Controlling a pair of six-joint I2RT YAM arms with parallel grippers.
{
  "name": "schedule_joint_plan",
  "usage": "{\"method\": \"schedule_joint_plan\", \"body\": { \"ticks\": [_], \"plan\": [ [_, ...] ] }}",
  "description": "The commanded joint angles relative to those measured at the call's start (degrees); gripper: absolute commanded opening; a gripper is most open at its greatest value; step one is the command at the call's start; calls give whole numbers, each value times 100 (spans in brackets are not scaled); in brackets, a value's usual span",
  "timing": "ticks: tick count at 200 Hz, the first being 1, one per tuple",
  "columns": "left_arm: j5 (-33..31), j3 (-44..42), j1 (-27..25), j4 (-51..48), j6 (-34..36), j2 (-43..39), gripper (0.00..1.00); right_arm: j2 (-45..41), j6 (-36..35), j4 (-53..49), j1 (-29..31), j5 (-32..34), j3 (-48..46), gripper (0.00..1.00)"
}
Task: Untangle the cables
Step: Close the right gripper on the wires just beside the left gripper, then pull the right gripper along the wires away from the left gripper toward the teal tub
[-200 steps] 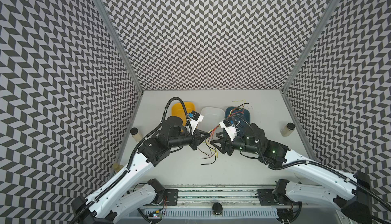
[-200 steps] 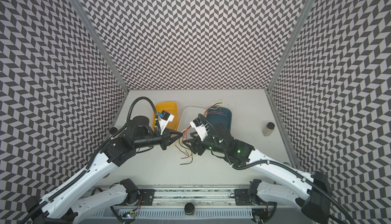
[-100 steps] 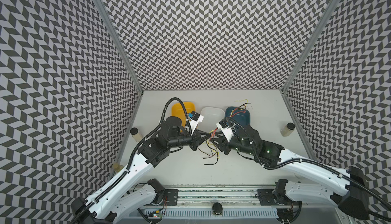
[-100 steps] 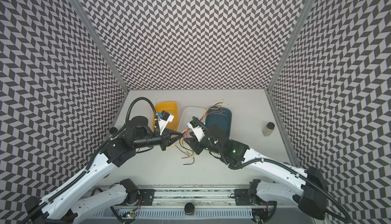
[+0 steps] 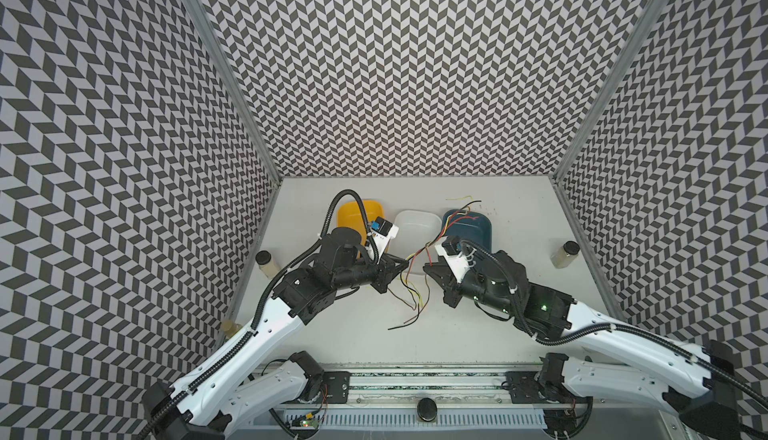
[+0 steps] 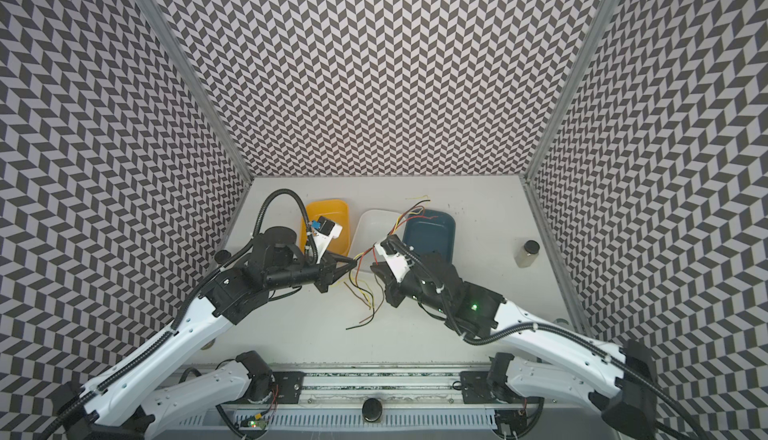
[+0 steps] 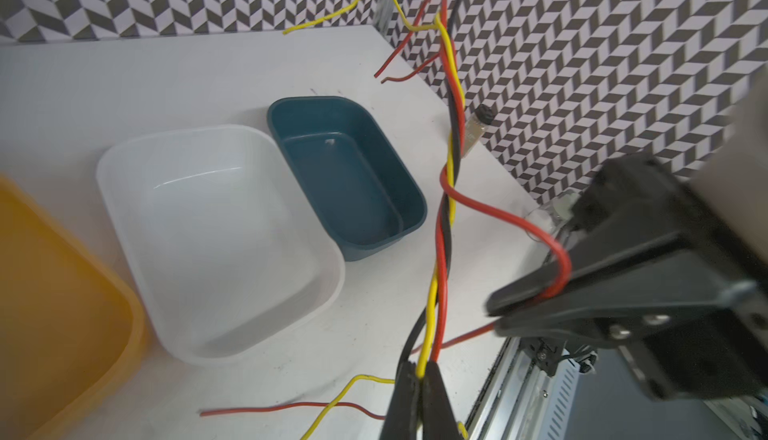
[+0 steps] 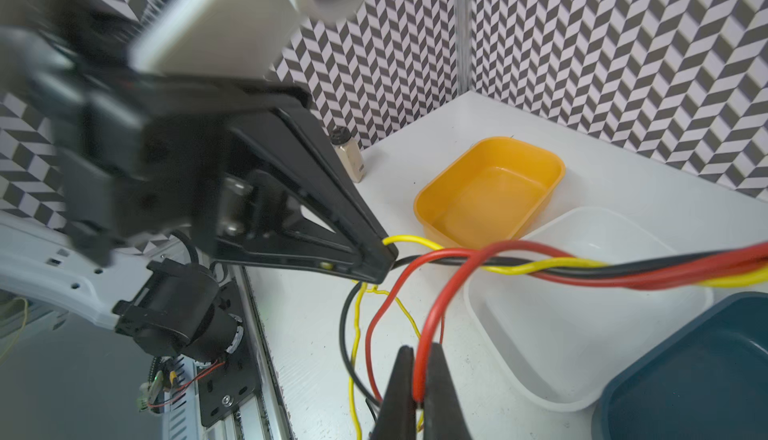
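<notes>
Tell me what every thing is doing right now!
left gripper: jaws shut on the twisted cables.
right gripper: jaws shut on one red cable.
twisted cables: held in the air, tangled.
orange tub: empty.
white tub: empty.
blue tub: empty.
left-wall jar: upright, capped.
right-wall jar: upright, capped.

Three tall wall panels printed in a black-and-white chevron pattern, the back wall [image 5: 407, 64], the left wall [image 5: 104, 147] and the right wall [image 5: 685, 147], close in a matte white rectangular tabletop [image 5: 519, 209] in both top views. Slim grey metal corner posts [image 5: 226, 72] mark where the panels meet. A slotted grey metal rail [image 5: 415, 375] runs along the table's near edge. The light is even and diffuse, leaving only soft shadows on the white surface.
</notes>
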Motion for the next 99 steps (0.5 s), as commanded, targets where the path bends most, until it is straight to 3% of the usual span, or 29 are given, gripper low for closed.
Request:
{"method": "schedule_joint_plan", "body": {
  "ticks": [1,49,79,99],
  "plan": [
    [-1056,269,-20,-698,216,233,0,-578,-3,144,6,264,-152,0],
    [-1858,410,-124,-1099,426,412,0,-1257,-95,-274,-59,995,32,0],
    [-2549,505,-513,-1410,662,434,0,-1553,-129,-588,-203,1809,208,0],
    [-2982,622,-875,-1682,770,471,0,-1732,-47,-690,-437,1938,214,0]
  ]
}}
